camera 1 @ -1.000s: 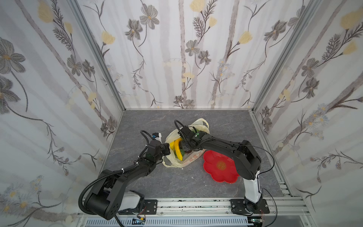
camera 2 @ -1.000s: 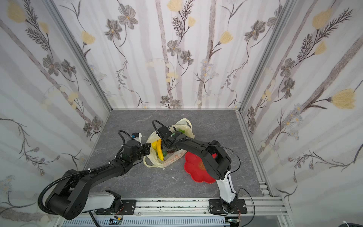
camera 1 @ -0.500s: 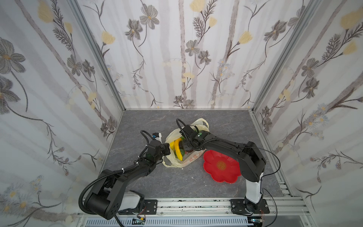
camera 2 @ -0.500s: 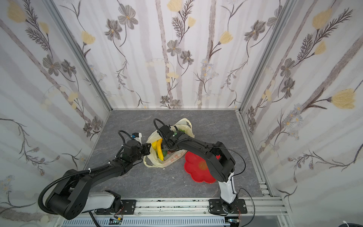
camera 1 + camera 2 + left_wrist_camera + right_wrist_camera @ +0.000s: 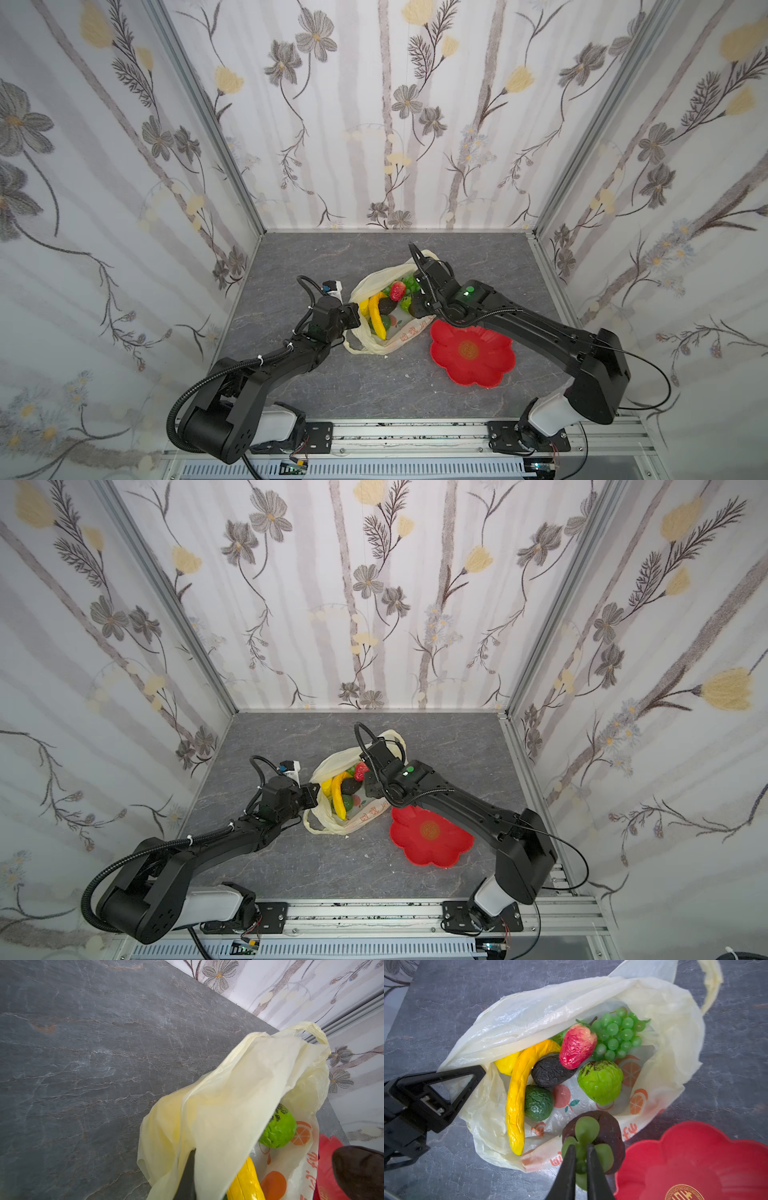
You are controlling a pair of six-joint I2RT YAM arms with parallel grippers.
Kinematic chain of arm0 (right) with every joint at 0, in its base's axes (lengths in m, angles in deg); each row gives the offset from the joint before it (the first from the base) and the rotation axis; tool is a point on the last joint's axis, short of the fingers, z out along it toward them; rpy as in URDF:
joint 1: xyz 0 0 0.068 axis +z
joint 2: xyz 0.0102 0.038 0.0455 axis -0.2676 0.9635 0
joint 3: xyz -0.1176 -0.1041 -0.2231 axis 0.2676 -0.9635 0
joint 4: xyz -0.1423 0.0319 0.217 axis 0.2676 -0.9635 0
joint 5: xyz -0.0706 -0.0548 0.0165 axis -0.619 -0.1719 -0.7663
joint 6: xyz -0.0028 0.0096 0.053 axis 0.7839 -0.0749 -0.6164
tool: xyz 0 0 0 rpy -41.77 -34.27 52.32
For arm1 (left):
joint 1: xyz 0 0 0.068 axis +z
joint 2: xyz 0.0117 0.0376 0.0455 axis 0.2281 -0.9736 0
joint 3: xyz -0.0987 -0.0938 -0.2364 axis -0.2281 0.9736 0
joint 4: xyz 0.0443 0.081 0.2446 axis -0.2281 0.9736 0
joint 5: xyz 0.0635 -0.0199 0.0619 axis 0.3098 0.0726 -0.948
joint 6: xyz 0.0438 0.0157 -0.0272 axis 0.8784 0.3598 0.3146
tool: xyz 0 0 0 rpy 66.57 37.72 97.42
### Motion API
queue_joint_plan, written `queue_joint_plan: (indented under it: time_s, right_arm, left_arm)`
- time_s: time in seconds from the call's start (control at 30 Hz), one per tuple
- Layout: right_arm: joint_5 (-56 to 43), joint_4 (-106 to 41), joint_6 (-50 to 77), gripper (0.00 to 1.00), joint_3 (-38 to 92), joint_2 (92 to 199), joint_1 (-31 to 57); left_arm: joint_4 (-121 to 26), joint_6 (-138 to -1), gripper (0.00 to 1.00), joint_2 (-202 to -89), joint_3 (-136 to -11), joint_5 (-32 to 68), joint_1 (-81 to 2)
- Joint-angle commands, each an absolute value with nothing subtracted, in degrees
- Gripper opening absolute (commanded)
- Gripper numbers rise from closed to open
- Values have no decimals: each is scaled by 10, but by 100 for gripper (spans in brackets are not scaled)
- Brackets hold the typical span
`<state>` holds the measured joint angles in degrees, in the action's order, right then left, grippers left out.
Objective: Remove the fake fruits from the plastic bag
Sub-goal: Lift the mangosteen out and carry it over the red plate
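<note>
red lettering on plastic bag (image 5: pixel 550 1007) illegible; left gripper (image 5: pixel 354 312) pinching bag rim; right gripper (image 5: pixel 579 1153) clamped on mangosteen (image 5: pixel 610 1126) calyx, now drawn nearer plate (image 5: pixel 695 1147)

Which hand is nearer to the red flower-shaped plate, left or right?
Right. The right hand holds the mangosteen by its green leaves, close to the rim of the plate; the left hand grips the edge of the plastic bag on the side away from it.
</note>
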<state>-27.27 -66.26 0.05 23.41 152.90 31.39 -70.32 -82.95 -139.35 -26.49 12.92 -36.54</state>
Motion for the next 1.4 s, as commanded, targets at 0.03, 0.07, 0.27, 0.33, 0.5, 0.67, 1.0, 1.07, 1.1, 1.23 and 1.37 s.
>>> queue_joint_plan:
  time_s: [0.03,0.07,0.27,0.33,0.5,0.67,1.0,1.07,1.1,1.23,1.37]
  right_arm:
    - [-280,-670,-5,12,177,1446,280]
    - [-281,-674,-6,12,162,1429,272]
    - [-285,-691,-18,12,66,1330,225]
    - [-282,-690,-24,12,38,1307,213]
    - [-256,-659,-32,10,-28,1274,187]
    - [-239,-610,-39,9,-84,1262,164]
    - [-216,-518,-57,10,-143,1265,136]
    - [-216,-509,-58,10,-146,1271,135]
    - [-215,-505,-58,10,-147,1275,134]
    - [-213,-489,-60,9,-150,1288,134]
    - [-218,-478,-60,10,-151,1299,132]
  left_arm:
    - [-718,-828,6,-1392,-266,126,-366]
    - [-718,-828,7,-1392,-266,126,-366]
    - [-719,-827,7,-1395,-266,124,-365]
    - [-718,-826,7,-1397,-267,122,-365]
    - [-719,-826,6,-1398,-268,124,-365]
    - [-719,-826,7,-1398,-267,122,-366]
    - [-719,-824,7,-1401,-267,121,-366]
    - [-719,-824,7,-1402,-268,121,-366]
    - [-718,-824,7,-1402,-268,121,-366]
    - [-718,-823,6,-1403,-268,120,-366]
    - [-718,-824,7,-1403,-268,120,-365]
